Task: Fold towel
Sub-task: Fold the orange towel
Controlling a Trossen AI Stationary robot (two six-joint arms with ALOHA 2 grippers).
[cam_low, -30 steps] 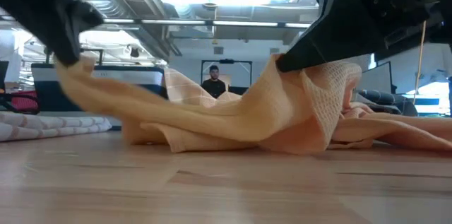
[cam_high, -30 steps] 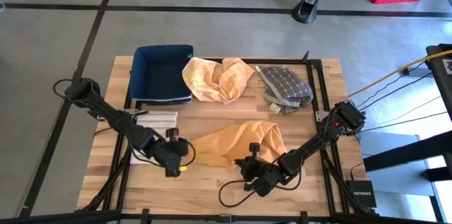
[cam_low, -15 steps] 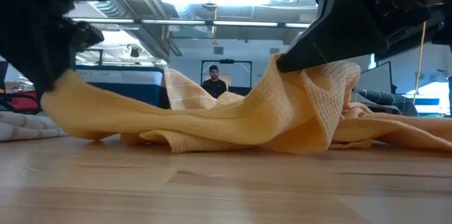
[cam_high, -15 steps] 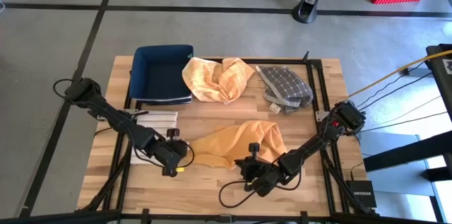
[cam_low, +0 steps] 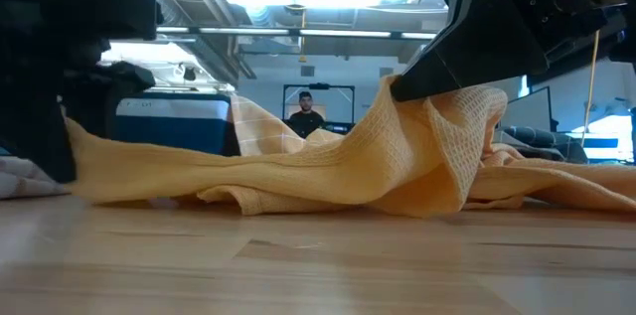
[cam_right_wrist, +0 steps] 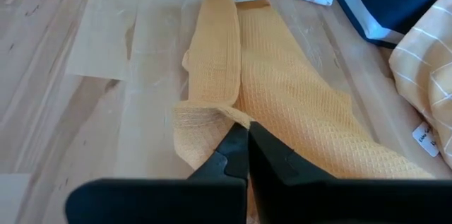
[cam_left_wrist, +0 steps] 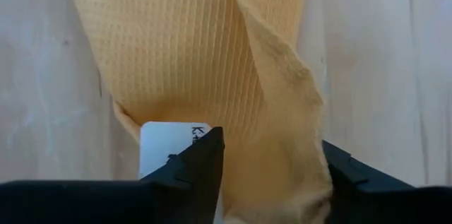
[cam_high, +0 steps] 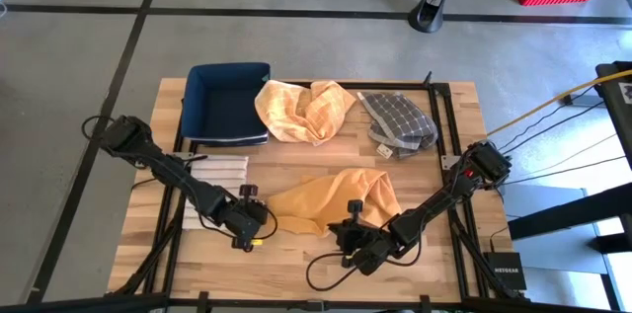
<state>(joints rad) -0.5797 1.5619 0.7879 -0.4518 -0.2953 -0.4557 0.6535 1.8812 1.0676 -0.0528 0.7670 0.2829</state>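
An orange waffle towel lies crumpled on the wooden table's near middle. My left gripper is at its left corner, low over the table, with bunched cloth between its fingers. It also shows in the left wrist view. My right gripper is shut on the towel's near right part. It holds that part up in a peak, as the low view shows. Between the two grippers the towel sags onto the table. My left gripper is partly open around the towel's left corner, a bunched fold between its two fingers, beside a white label. The fingers point down. The corner sits just above the table. My right gripper pinches a raised fold of the towel's near edge between its shut fingers. The fingers come slanting down from the near right. The fold is lifted clear, and the cloth hangs from it down to the table.
A dark blue bin stands at the far left. Next to it lie a pale orange checked towel and a grey checked towel. A folded white striped towel lies left of my left gripper. A person stands far behind the table.
My left gripper has gone down with the towel's left corner. That corner was lifted and is now low, just above the table. The cloth between the grippers lies lower and more stretched out. The peak in my right gripper has stayed.
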